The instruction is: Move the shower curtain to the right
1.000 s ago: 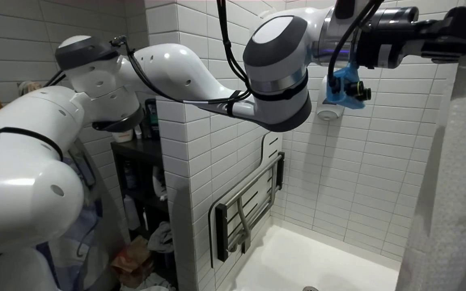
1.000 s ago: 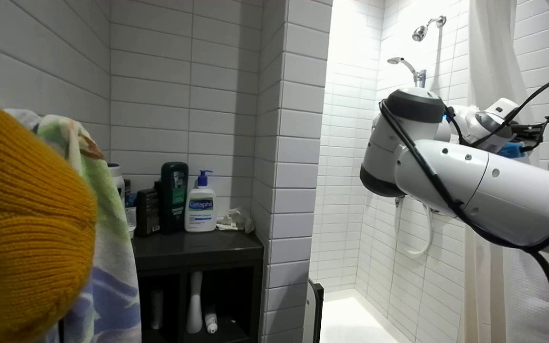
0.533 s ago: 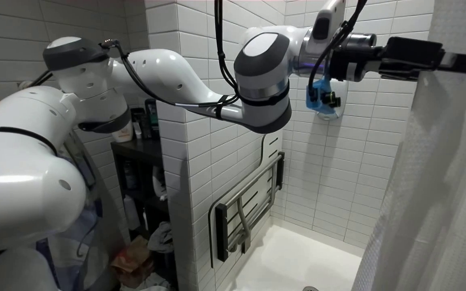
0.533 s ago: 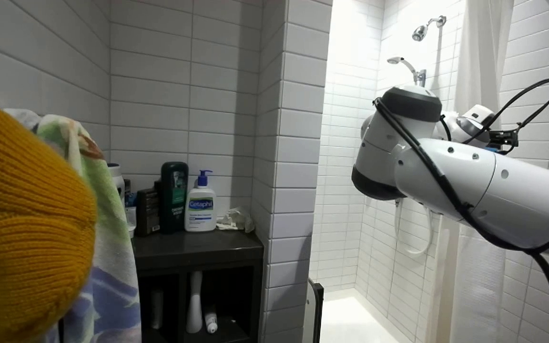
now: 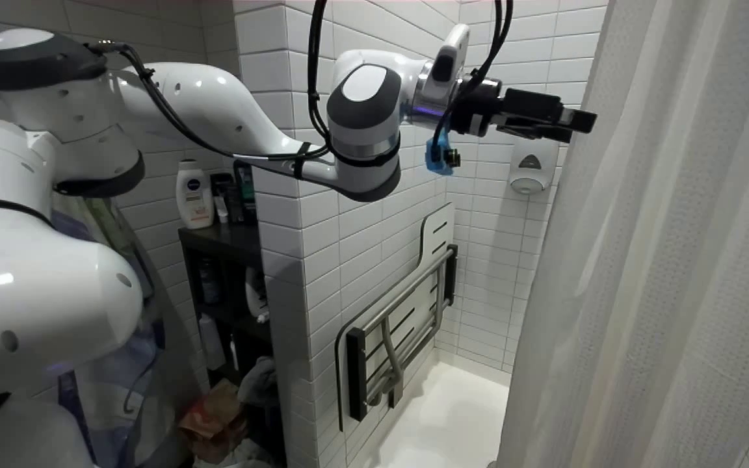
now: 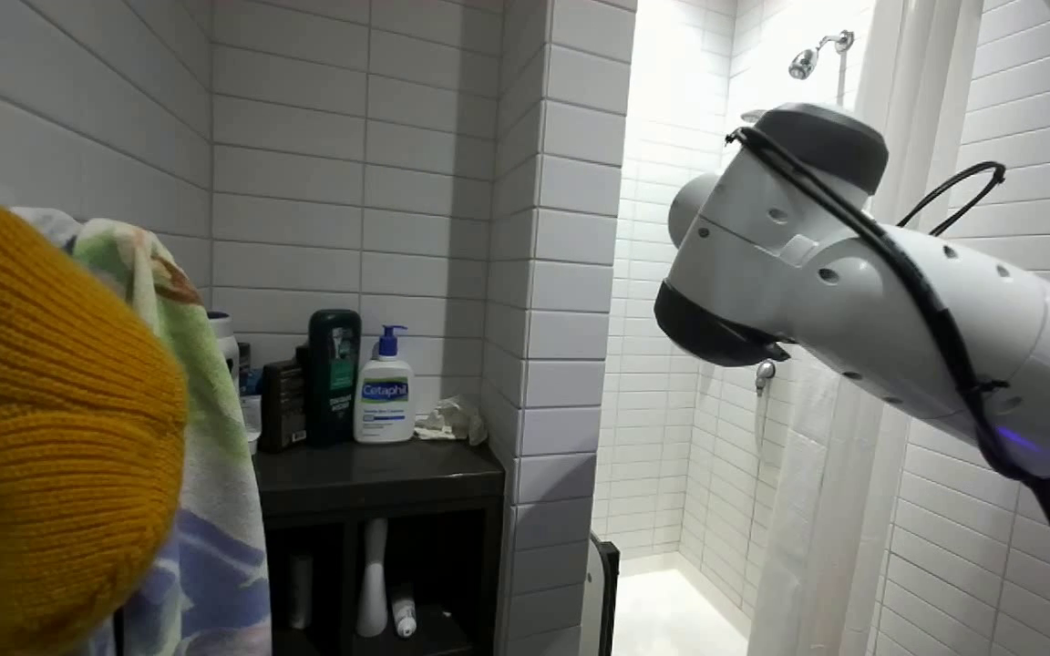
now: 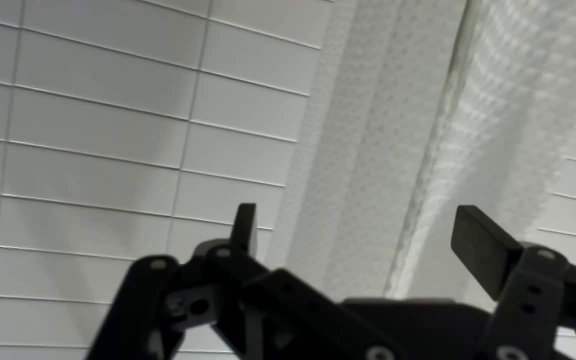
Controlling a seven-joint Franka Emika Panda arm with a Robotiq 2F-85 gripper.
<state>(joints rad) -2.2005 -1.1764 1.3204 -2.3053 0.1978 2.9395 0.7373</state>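
Observation:
The shower curtain [image 5: 660,260], tall and white with soft vertical folds, hangs on the right in an exterior view. The arm covers part of the curtain [image 6: 817,492] in an exterior view. My black gripper [image 5: 577,126] is level beside the curtain's near edge, its fingertips just overlapping that edge in the picture. Whether they touch it I cannot tell. In the wrist view the gripper [image 7: 354,212] stands wide open. The curtain [image 7: 368,150] shows behind the gap, with nothing pinched between the pads [image 7: 480,250].
Below the gripper a soap dispenser [image 5: 529,170] sits on the tiled wall. A folded shower seat [image 5: 400,325] is fixed to the partition [image 5: 277,247]. Toiletries stand on a dark shelf [image 6: 379,474]; a yellow knit item [image 6: 51,428] and a patterned towel [image 6: 206,547] hang nearby.
The jaws have opened over the last second. My gripper has drawn back to the left in an exterior view, and the curtain's edge has swung left, hanging in looser folds.

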